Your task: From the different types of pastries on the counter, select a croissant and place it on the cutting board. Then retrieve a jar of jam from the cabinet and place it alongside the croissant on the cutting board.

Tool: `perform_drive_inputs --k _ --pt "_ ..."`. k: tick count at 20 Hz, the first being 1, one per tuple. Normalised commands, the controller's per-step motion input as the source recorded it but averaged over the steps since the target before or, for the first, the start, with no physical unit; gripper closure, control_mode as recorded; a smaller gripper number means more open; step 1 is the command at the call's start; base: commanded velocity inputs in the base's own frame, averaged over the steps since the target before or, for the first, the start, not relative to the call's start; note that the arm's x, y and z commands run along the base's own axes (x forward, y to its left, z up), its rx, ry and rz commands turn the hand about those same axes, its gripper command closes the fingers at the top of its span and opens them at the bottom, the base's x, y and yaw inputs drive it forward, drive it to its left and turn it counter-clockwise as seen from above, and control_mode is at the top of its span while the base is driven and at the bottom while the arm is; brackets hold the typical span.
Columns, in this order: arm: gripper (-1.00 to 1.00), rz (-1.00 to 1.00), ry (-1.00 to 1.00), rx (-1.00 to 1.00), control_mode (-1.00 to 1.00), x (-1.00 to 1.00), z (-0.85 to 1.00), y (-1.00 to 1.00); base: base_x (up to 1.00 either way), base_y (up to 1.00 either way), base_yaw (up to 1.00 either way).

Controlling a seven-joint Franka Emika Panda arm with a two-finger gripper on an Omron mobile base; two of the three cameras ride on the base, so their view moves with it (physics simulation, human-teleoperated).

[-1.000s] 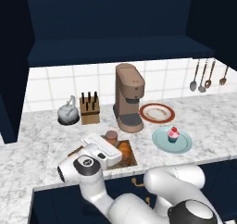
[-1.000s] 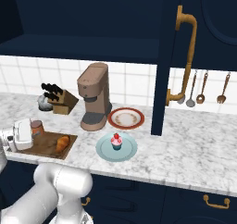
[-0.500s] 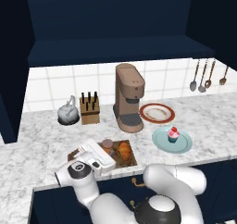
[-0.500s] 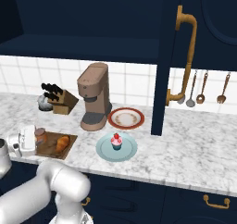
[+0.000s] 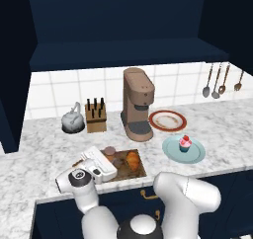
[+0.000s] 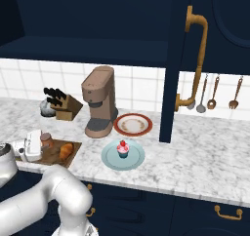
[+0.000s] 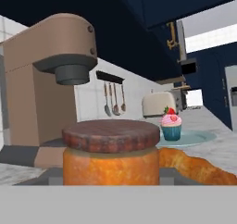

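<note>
On the marbled counter (image 5: 227,129) lies the dark cutting board (image 5: 140,172) (image 6: 74,155). The golden croissant (image 5: 132,159) (image 6: 65,150) (image 7: 196,167) rests on its right half. My gripper (image 5: 105,159) (image 6: 40,143) reaches in low from the left and is shut on the jar of jam (image 5: 109,150) (image 6: 46,138) (image 7: 111,156), held upright just left of the croissant, at board level. Whether the jar's base touches the board I cannot tell. The pink cupcake (image 5: 185,143) (image 6: 122,148) (image 7: 171,124) sits on a teal plate to the right. Above hangs the navy cabinet (image 5: 123,55).
A brown coffee machine (image 5: 137,104) (image 6: 100,101) stands right behind the board. A knife block (image 5: 96,117) and a kettle (image 5: 73,121) are at the back left. A red-rimmed plate (image 5: 168,120) lies behind the cupcake. Utensils (image 5: 217,82) hang on the wall.
My hand has come down and toward the counter's front edge with the jar, bringing it low beside the croissant. The elbow has swung lower. Croissant and cupcake have not moved.
</note>
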Motion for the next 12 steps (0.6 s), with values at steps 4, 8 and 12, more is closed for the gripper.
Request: perform_drive_inputs --k 4,8,12 --pt "1.00 0.00 0.00 0.00 -1.00 0.34 -0.49 0.06 0.00 0.00 0.00" --pt "1.00 0.00 0.00 0.00 -1.00 0.33 -0.60 0.11 0.00 0.00 0.00" --pt "-1.00 0.00 0.00 0.00 -1.00 0.23 -0.61 0.07 0.00 0.00 0.00"
